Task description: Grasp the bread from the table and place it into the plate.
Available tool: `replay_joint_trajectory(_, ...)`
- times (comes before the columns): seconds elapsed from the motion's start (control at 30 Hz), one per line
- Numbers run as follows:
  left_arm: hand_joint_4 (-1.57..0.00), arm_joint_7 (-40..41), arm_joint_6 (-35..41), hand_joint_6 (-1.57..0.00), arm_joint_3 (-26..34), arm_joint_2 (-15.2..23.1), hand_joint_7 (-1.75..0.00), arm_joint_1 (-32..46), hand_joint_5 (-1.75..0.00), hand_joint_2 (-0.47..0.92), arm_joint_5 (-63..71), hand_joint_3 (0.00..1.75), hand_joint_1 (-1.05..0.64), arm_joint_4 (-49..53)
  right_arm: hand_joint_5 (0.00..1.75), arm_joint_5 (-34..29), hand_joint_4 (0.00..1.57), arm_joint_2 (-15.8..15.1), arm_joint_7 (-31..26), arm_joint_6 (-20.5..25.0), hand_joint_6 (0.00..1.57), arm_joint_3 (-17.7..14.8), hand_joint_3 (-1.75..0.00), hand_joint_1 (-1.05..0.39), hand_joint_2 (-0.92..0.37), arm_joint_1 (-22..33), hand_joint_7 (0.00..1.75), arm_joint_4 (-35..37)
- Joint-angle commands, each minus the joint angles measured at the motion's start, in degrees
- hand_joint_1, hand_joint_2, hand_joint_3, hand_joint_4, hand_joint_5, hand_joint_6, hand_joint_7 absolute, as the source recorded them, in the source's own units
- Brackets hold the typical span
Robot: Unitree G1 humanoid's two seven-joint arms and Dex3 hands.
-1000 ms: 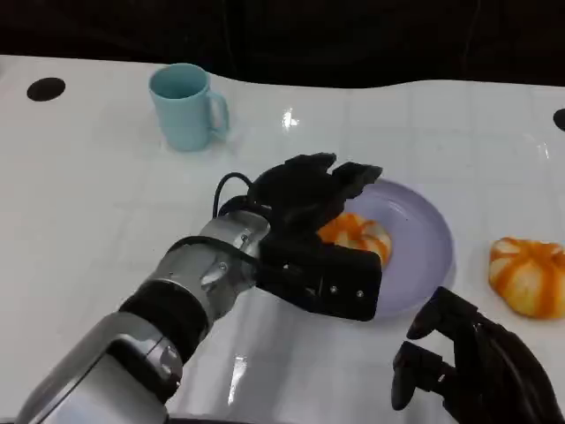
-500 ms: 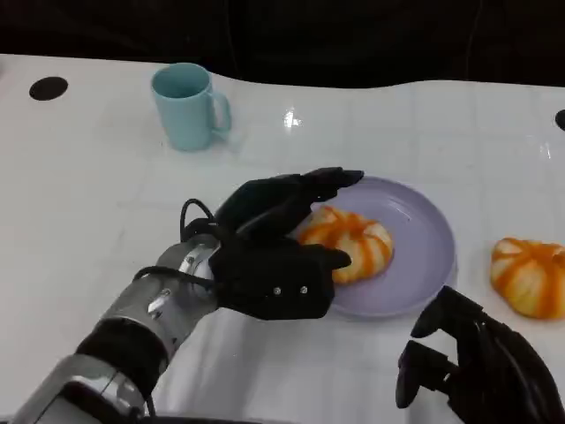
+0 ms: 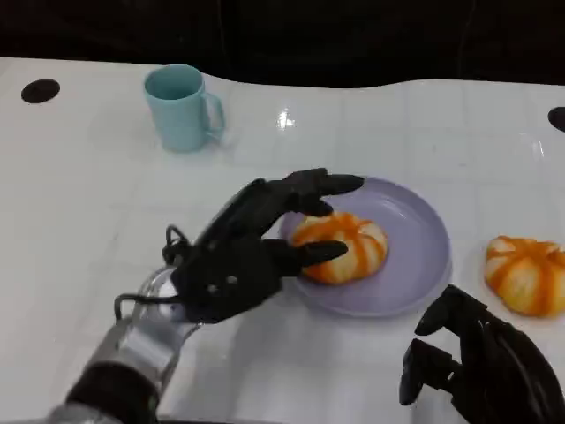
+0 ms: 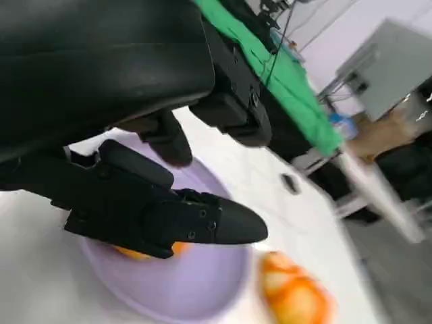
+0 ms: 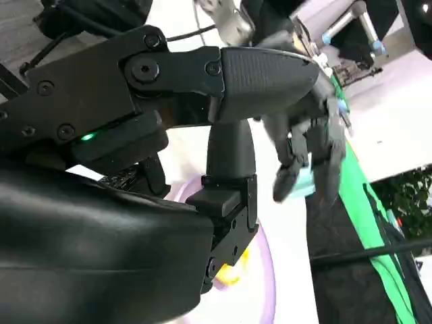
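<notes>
While the bread [image 3: 340, 246] lies on the lavender plate [image 3: 417, 231], toward its near-left part, the left hand [image 3: 240, 261] sits just beside it at the plate's left rim, fingers [image 3: 305, 187] spread around the loaf and grasping nothing; whether a fingertip touches the crust I cannot tell. At the lower right edge of the table [image 3: 88, 203], the right hand [image 3: 481, 367] rests with its fingers curled in on nothing. Right of the plate, apart from it, lies 1 more orange bun [image 3: 527, 275]. Farther back on the left stands a light blue mug [image 3: 181, 107], upright, handle turned right.
</notes>
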Motion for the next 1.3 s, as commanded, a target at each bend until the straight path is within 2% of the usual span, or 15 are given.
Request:
replay_joint_trajectory(0.03,-0.66,-8.33,1.55,-0.79,4.41,-0.5,-0.31,5.45,-1.05,0.92,-9.81,0.25,-0.56,-5.04,1.75,-0.51,0.75,-0.47,-0.76,0.28,0.45,-0.01,-0.45,-0.54,-0.91,0.31,1.72,-0.79)
replay_joint_trajectory(0.07,-0.67,-10.69,2.26,-0.8,5.42,-0.63,-0.31,6.47,-1.05,0.92,-12.41,0.25,-0.56,-6.22,1.75,-0.65,0.75,-0.49,-0.8,0.23,0.45,0.02,-0.45,-0.54,-0.91,0.4,1.72,-0.86)
replay_joint_trajectory(0.13,-0.66,-13.58,3.32,-0.86,6.71,-0.81,-0.37,7.59,-1.18,0.92,-15.07,0.29,-0.56,-7.72,1.75,-0.8,0.74,-0.49,-0.83,0.21,0.45,0.04,-0.44,-0.55,-0.92,0.51,1.72,-0.95)
replay_joint_trajectory(0.23,-0.66,-16.12,5.02,-0.88,7.82,-0.77,-0.38,9.63,-1.21,0.92,-17.2,0.3,-0.57,-10.53,1.75,-0.98,0.74,-0.5,-0.84,0.06,0.45,0.07,-0.44,-0.55,-0.92,0.58,1.73,-1.01)
replay_joint_trajectory(0.27,-0.69,-17.22,6.27,-0.9,8.24,-0.57,-0.48,11.34,-1.28,0.92,-18.51,0.29,-0.61,-12.73,1.75,-1.08,0.74,-0.54,-0.82,-0.03,0.45,0.09,-0.44,-0.55,-0.92,0.61,1.73,-1.04)
replay_joint_trajectory(0.3,-0.69,-18.02,7.33,-0.85,8.54,-0.42,-0.7,12.6,-1.37,0.92,-19.43,0.29,-0.63,-14.48,1.75,-1.14,0.74,-0.57,-0.8,-0.08,0.45,0.11,-0.44,-0.54,-0.92,0.64,1.72,-1.06)
replay_joint_trajectory(0.37,-0.69,-18.76,8.91,-0.81,8.94,-0.39,-0.83,13.78,-1.41,0.92,-19.98,0.28,-0.64,-16.55,1.75,-1.18,0.74,-0.6,-0.79,-0.1,0.44,0.12,-0.45,-0.54,-0.92,0.65,1.72,-1.08)
replay_joint_trajectory(0.63,-0.69,-19.38,11.13,-0.78,9.79,-0.8,-0.9,14.66,-1.43,0.92,-19.45,0.28,-0.65,-18.82,1.75,-1.18,0.74,-0.61,-0.8,-0.11,0.44,0.14,-0.45,-0.54,-0.92,0.66,1.72,-1.09)
replay_joint_trajectory(0.67,-0.69,-19.58,13.72,-0.78,10.38,-1.27,-0.9,17.87,-1.43,0.92,-22.34,0.28,-0.65,-22.51,1.75,-1.22,0.74,-0.58,-0.76,-0.25,0.44,0.15,-0.45,-0.54,-0.92,0.64,1.72,-0.98)
replay_joint_trajectory(0.73,-0.64,-19.77,17.68,-0.67,11.13,-1.83,-1.29,22.14,-1.68,0.92,-26.03,0.3,-0.62,-27.84,1.75,-1.28,0.74,-0.57,-0.72,-0.44,0.45,0.18,-0.45,-0.55,-0.92,0.63,1.73,-0.85)
replay_joint_trajectory(0.8,-0.63,-19.72,19.8,-0.64,11.32,-1.9,-1.39,23.49,-1.73,0.92,-26.91,0.3,-0.61,-30.25,1.75,-1.29,0.74,-0.57,-0.71,-0.49,0.45,0.2,-0.45,-0.55,-0.92,0.63,1.73,-0.81)
replay_joint_trajectory(1.0,-0.63,-19.75,22.18,-0.63,11.75,-2.1,-1.43,24.28,-1.75,0.92,-26.71,0.31,-0.61,-32.45,1.75,-1.27,0.74,-0.58,-0.72,-0.51,0.45,0.21,-0.46,-0.55,-0.92,0.63,1.72,-0.81)
replay_joint_trajectory(1.1,-0.74,-21.3,27.62,-0.63,13.57,-2.76,-1.52,31.26,-1.75,0.92,-34.54,0.31,-0.62,-39.16,1.75,-0.48,0.75,-0.56,-0.67,0.37,0.46,0.07,-0.44,-0.55,-0.92,0.38,1.73,-1.18)
replay_joint_trajectory(1.3,-0.78,-21.1,31.73,-0.63,14.37,-3.04,-1.55,34.94,-1.75,0.92,-37.24,0.31,-0.62,-43.73,1.75,-0.39,0.76,-0.54,-0.78,0.77,0.45,0.02,-0.43,-0.55,-0.92,0.51,1.73,-1.59)
